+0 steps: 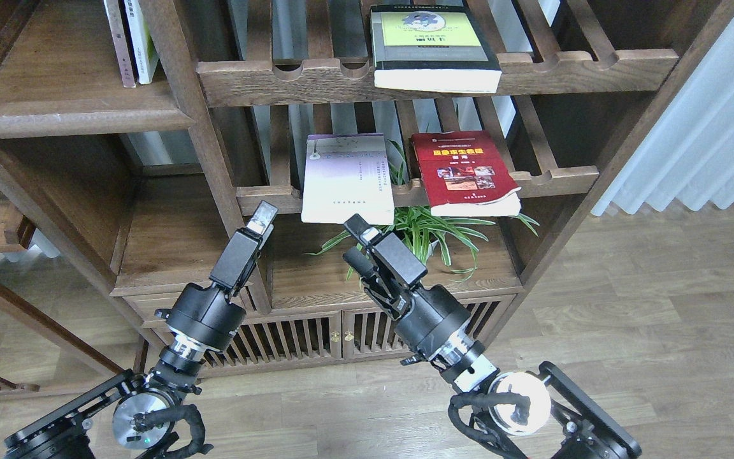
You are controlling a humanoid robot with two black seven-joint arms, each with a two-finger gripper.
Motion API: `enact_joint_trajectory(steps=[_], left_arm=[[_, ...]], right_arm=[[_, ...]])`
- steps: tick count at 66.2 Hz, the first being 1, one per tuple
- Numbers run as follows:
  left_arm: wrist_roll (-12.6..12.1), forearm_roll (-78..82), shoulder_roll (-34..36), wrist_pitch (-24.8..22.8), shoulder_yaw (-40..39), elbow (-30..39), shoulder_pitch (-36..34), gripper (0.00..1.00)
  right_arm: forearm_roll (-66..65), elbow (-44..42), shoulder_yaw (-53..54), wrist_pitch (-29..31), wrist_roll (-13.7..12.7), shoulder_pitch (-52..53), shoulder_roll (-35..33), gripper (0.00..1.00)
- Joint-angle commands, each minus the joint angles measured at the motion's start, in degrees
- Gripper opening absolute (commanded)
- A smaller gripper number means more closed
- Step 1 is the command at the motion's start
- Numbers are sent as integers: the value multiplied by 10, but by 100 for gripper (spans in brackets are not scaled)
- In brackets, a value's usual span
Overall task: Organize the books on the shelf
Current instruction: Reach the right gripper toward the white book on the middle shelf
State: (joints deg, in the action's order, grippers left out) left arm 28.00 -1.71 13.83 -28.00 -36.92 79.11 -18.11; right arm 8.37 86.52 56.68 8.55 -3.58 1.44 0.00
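A pale lavender-white book (346, 178) lies flat on the middle slatted rack, overhanging its front rail. A red book (466, 172) with a yellow title lies on the same rack to the right. A thick black-grey book (431, 44) with a yellow-green panel lies on the rack above. The solid shelf (67, 118) with a rounded lip is at upper left. My right gripper (354, 241) is open and empty, just below the lavender book's front edge. My left gripper (264, 217) points up, left of that book, seen edge-on.
Two thin upright books (132, 38) lean at the right end of the solid shelf. A green spider plant (427, 233) stands on the lower board, right behind my right gripper. A bookcase post (214, 159) stands beside my left gripper. A white curtain (692, 127) hangs at the right.
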Motion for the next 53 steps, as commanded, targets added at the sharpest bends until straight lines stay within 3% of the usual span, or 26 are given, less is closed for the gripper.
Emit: enact_joint_trajectory(steps=[1, 28, 53], left_arm=[[0, 0, 1, 0, -5, -3, 0, 100], [0, 0, 6, 0, -25, -3, -3, 100], [0, -1, 31, 0, -25, -1, 10, 100]], right_arm=[[0, -8, 4, 0, 1, 5, 0, 99], [0, -21, 4, -11, 1, 15, 0, 99], [2, -137, -12, -31, 12, 102, 0, 99]])
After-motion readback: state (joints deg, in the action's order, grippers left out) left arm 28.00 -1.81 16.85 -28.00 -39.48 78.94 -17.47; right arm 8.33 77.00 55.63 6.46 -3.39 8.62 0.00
